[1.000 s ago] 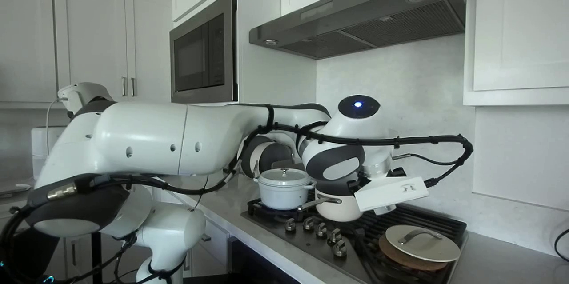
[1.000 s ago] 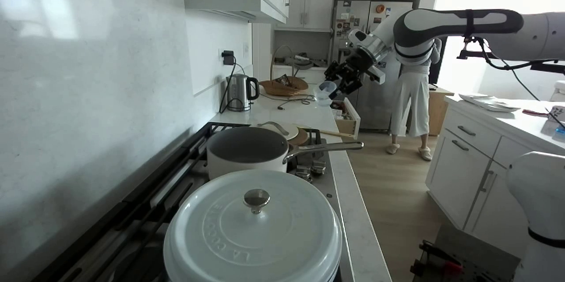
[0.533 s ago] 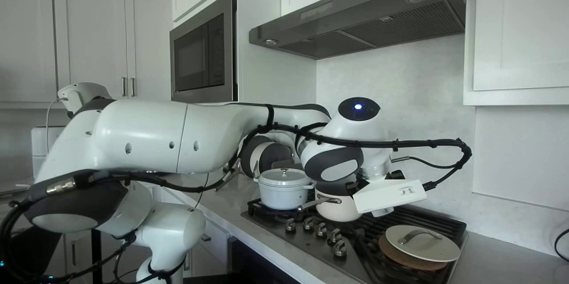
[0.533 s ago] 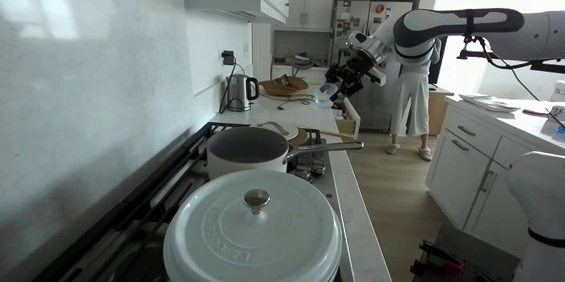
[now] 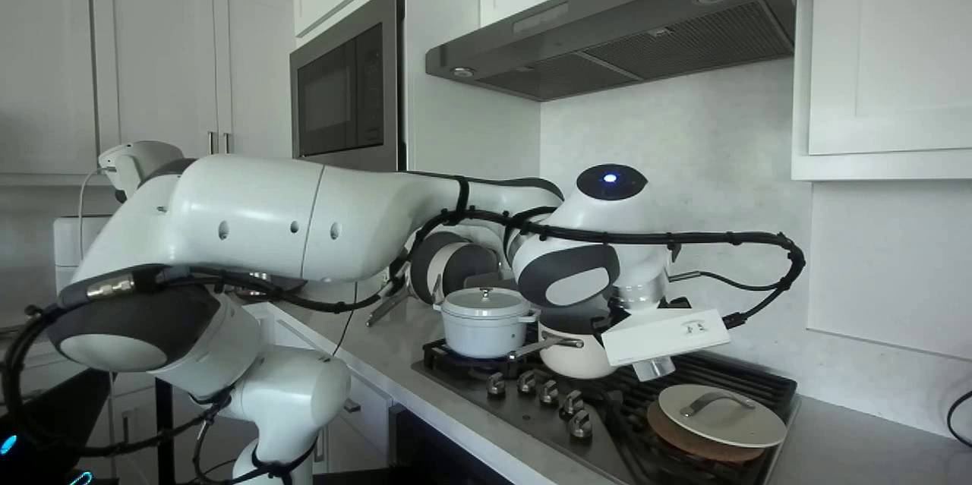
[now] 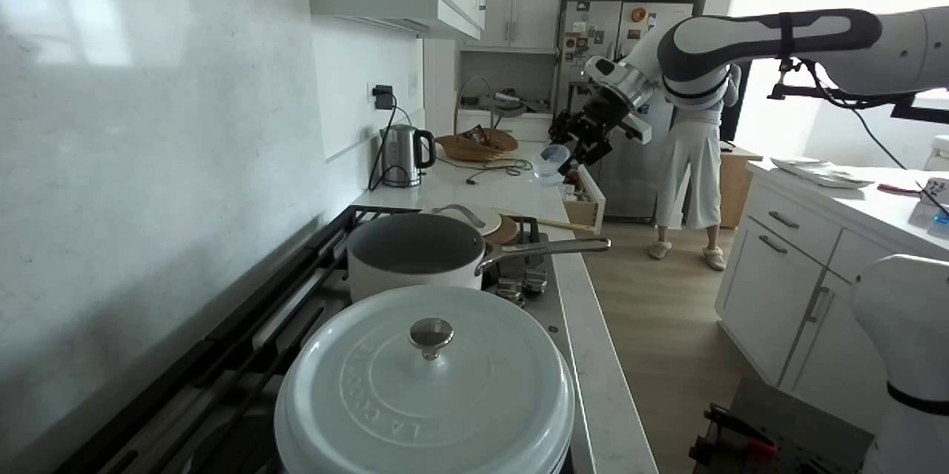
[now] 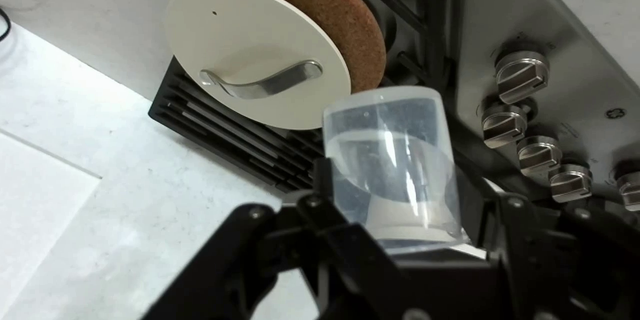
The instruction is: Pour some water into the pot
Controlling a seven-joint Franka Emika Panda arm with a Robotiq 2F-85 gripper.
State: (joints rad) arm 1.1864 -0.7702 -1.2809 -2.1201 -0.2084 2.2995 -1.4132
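Away from the saucepan (image 6: 404, 279), the end effector (image 7: 401, 190), parted cup-wide, grips a transparent cup (image 7: 390, 160), likely light, slippery plastic best held mid-wall.

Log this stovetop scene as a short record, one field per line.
Held: clear plastic cup, in the black two-fingered gripper
Cup contents: cannot tell
Likely pour target: uncovered cream saucepan with grey interior
Beside it: covered pale round pot
Loose cover: round cream lid on a round brown cork mat
Background: black-handled stainless-steel kettle
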